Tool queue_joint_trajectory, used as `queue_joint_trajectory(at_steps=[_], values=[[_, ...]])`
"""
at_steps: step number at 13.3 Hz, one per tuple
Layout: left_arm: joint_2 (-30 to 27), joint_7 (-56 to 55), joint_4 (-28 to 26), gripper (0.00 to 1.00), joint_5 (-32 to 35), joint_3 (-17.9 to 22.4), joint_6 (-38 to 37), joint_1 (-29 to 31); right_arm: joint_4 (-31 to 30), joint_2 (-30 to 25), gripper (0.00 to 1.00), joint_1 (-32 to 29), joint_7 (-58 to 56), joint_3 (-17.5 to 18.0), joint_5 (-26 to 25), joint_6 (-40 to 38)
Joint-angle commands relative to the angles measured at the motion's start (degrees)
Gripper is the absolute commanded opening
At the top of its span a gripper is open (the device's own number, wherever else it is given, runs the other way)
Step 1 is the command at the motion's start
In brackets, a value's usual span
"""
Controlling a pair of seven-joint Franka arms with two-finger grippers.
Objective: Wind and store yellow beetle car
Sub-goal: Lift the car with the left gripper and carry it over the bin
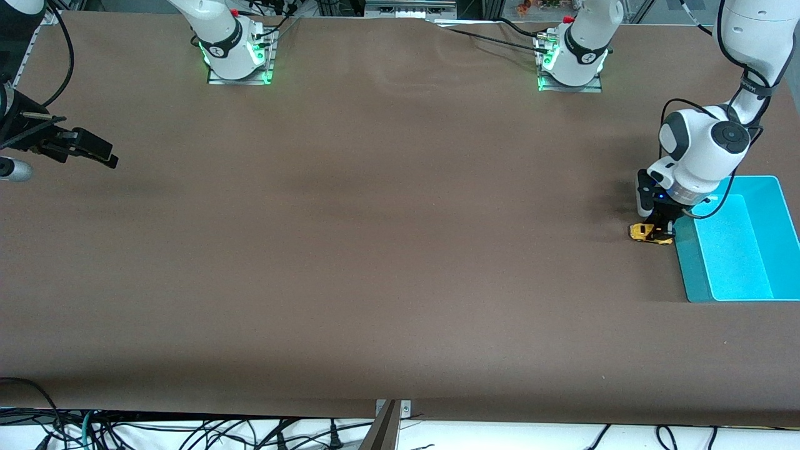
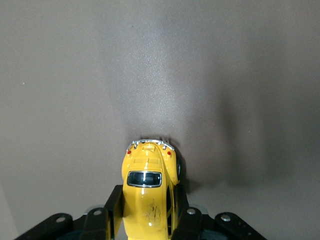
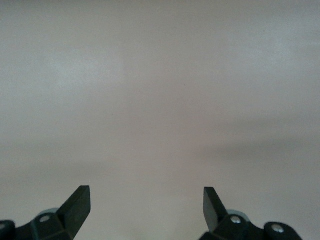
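Observation:
The yellow beetle car (image 1: 648, 233) sits on the brown table right beside the teal bin (image 1: 781, 237), toward the left arm's end. My left gripper (image 1: 661, 229) is down over it, shut on the car's sides. In the left wrist view the car (image 2: 147, 192) shows between the two black fingers (image 2: 114, 210), its rounded end with chrome bumper pointing away from the wrist. My right gripper (image 1: 94, 150) is open and empty, waiting at the right arm's end of the table; its view shows only bare table between its fingertips (image 3: 80, 202).
The teal bin has a lighter inner floor and nothing in it. Both arm bases (image 1: 234, 53) stand along the table's edge farthest from the front camera. Cables hang below the table's near edge.

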Motion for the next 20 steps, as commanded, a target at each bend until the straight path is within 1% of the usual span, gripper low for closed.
queue_joint_trajectory(at_steps=[1,3,6,8,10,11,13,15,16,18,20], values=[[-0.1,0.3,0.2,0.34,1.4,-0.2,0.3,0.7,0.1,-0.2,1.0,-0.6,0.2,0.2,0.9,-0.3],[-1.1,0.1,0.3,0.35,1.0,-0.2,-0.5,0.6,0.1,-0.2,1.0,-0.6,0.2,0.1,0.9,-0.3],[-4.9,-0.1,1.1,0.35,-0.4,-0.9,-7.9,0.0,0.1,-0.1,1.0,-0.6,0.2,0.1,0.9,-0.3],[-7.0,-0.1,1.7,0.35,-4.4,-3.1,-12.9,-0.1,0.1,-0.1,1.0,-0.6,0.2,0.1,0.9,-0.3],[-8.8,-0.5,3.0,0.35,-6.1,-4.2,-17.5,-0.1,0.1,-0.1,1.0,-0.6,0.2,0.1,1.0,-0.3],[-9.5,-0.8,4.1,0.35,-7.1,-5.5,-20.5,-0.2,0.1,-0.1,1.0,-0.6,0.2,0.1,1.0,-0.3],[-10.6,-0.6,8.6,0.36,-7.5,-5.7,-28.7,0.2,0.1,-0.1,1.0,-0.6,0.2,0.1,0.9,-0.3],[-10.6,0.1,15.7,0.37,-7.4,-5.5,-39.4,1.6,0.1,-0.1,1.0,-0.6,0.2,0.1,0.9,-0.3],[-10.5,2.0,19.0,0.37,-7.4,-5.5,-43.6,2.7,0.1,-0.1,1.0,-0.6,0.2,0.1,1.0,-0.3],[-10.4,6.3,23.3,0.37,-7.3,-5.3,-47.4,4.8,0.1,-0.1,1.0,-0.6,0.2,0.1,1.0,-0.3],[-9.9,9.9,25.1,0.37,-7.2,-4.8,-48.0,7.2,0.1,-0.1,1.0,-0.6,0.2,0.1,1.0,-0.3]])
